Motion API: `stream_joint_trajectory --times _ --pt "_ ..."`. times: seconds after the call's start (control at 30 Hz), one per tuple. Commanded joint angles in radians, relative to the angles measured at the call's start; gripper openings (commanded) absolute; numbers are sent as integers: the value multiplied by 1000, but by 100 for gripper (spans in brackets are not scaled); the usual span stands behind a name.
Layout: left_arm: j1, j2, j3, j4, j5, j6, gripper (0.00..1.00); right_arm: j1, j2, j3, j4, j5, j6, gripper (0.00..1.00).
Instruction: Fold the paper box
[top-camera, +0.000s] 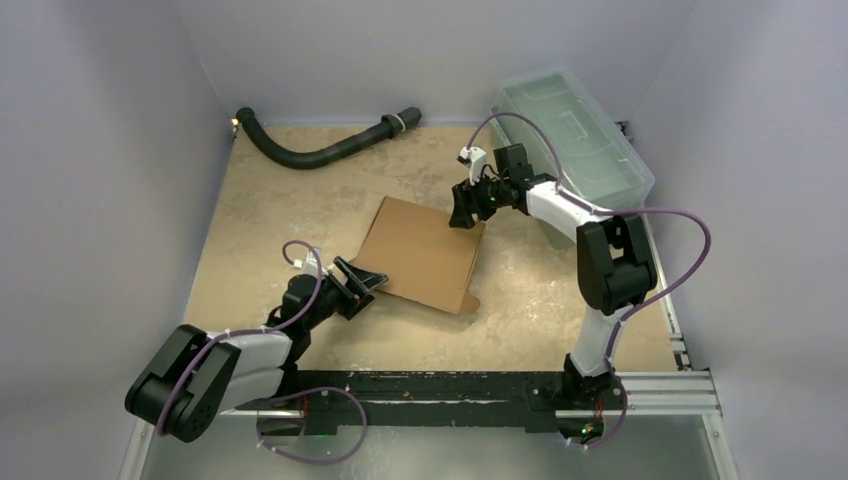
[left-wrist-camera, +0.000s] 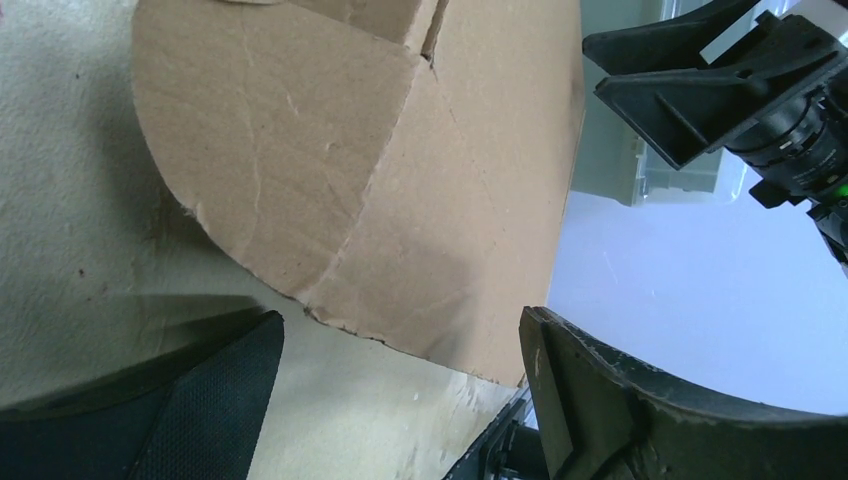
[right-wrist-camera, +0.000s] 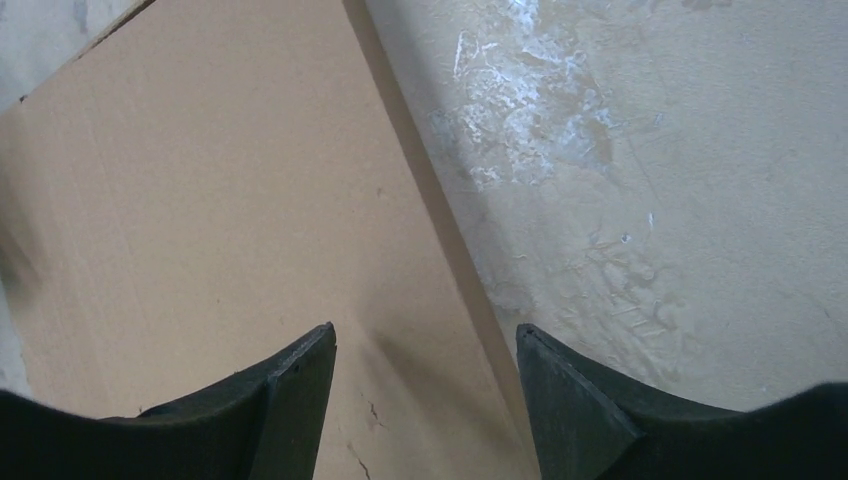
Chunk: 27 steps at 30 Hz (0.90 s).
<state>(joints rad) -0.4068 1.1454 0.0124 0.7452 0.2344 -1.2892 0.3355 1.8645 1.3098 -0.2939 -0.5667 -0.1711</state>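
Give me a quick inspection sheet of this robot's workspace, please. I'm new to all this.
Surface: beige table, with whitish scuffs by the cardboard's edge.
Job's things: paper box, brown cardboard lying low mid-table, not yet standing as a box.
Clutter: black ribbed hose at the far edge; clear plastic bin, lid on, far right.
Grippers: left pincer open at the box's near-left corner; right pincer open over its far-right edge. Neither grips it.
Cables: purple cables loop along both arms, clear of the box.
Surroundings: plain pale walls on three sides; metal rail at the near edge.
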Motion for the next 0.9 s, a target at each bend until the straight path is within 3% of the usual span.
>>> stream_joint_trajectory --times 0.0,0.47,0.63,0.87 --pt "-9 30 -12 135 -20 -17 87 1 8 -15 50 46 45 66" --pt "-20 164 22 218 -18 3 89 -40 42 -70 56 43 112 16" --pt "-23 207 69 203 -19 40 89 -43 4 -120 84 37 157 11" --pt "-21 293 119 189 -45 44 88 -44 -15 -122 57 1 130 14"
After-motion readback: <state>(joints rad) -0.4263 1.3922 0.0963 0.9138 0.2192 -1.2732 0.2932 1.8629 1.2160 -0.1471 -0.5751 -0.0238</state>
